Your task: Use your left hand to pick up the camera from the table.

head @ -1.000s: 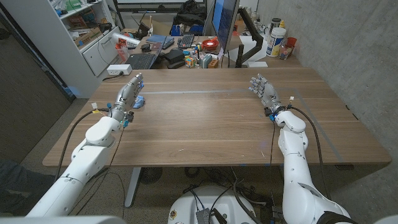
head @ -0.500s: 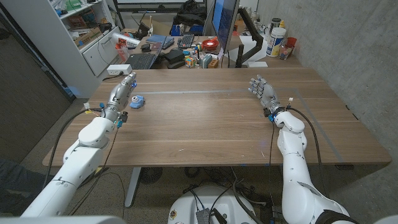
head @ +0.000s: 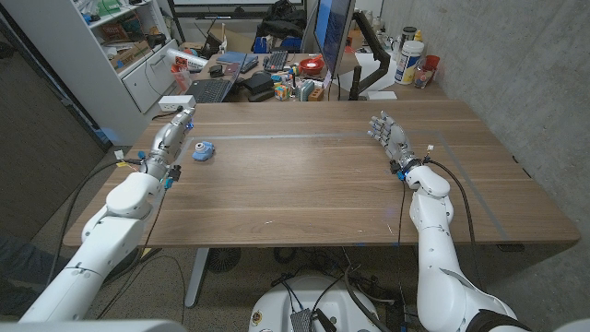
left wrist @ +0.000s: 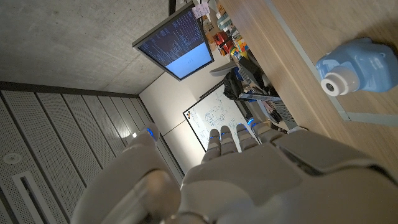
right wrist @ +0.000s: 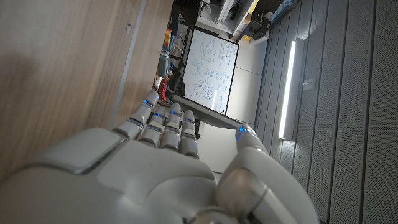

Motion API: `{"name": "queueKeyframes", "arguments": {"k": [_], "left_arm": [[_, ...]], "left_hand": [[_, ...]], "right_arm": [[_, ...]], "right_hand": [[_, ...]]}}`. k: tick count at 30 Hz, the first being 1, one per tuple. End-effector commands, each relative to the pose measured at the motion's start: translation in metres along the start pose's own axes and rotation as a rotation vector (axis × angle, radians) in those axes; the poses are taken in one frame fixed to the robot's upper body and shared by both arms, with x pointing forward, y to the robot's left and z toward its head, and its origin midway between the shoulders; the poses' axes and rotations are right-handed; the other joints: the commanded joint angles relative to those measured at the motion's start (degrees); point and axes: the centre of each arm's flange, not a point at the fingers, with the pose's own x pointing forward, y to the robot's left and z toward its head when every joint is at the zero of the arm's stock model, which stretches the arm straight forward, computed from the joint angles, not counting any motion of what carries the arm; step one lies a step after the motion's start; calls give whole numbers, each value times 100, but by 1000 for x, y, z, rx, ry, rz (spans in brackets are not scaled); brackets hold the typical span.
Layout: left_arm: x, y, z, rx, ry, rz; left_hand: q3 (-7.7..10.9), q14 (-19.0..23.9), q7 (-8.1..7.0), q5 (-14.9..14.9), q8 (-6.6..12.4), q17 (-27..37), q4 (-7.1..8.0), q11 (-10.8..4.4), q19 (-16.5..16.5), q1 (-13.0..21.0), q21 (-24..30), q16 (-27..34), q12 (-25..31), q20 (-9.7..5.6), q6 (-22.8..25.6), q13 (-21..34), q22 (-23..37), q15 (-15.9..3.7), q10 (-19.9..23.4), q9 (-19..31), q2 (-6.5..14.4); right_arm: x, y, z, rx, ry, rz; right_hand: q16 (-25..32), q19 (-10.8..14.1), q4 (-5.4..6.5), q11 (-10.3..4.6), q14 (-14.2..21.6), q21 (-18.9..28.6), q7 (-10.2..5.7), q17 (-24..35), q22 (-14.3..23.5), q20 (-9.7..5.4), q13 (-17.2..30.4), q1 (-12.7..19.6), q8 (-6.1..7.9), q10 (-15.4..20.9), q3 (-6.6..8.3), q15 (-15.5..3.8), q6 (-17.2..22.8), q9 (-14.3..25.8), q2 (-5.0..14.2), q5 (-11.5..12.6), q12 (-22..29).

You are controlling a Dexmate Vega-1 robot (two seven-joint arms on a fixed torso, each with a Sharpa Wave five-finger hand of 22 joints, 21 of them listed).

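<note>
So your left hand [head: 171,140] is empty, fingers [head: 183,118] straight and apart, and the camera [head: 203,150] sits on the bench [head: 304,184] just toward the middle, lens [left wrist: 339,83] facing that hand.

- One small blue camera [head: 204,150] on the table, also seen in the left wrist view [left wrist: 352,65]
- One wooden table [head: 313,184]
- Two robot hands: one left hand [head: 170,140] and one right hand [head: 389,136]
- One lit monitor [head: 332,32] behind the table
- One open laptop [head: 214,86] on the cluttered desk beyond
- One whiteboard [right wrist: 213,71], seen from the right wrist
- One white shelf unit [head: 129,46] at the back left
</note>
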Motion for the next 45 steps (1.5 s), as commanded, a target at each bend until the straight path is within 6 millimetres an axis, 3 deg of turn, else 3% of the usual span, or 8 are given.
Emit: {"name": "queueKeyframes", "arguments": {"k": [1,45], "left_arm": [[-3,15,5,41,7,12],[-5,54,22,364,-45,170]], "left_hand": [[11,14,-2,35,24,29,-35,-13,-39,81,5,34,39,-99,29,10,32,20,-5,21,-4],[36,257,-127,42,97,33,-173,-155,73,354,41,85,110,-121,311,16,34,-102,260,28,48]], "right_arm": [[2,1,2,-5,-2,-2],[10,0,-2,6,-4,-4]], "right_hand": [[19,78,-34,-3,35,-21,-30,20,14,-84,14,36,16,21,8,-6,49,22,22,24,9],[7,132,-50,-13,56,-144,-43,20,17,-73,15,27,15,37,-11,-13,73,24,36,28,-6]]}}
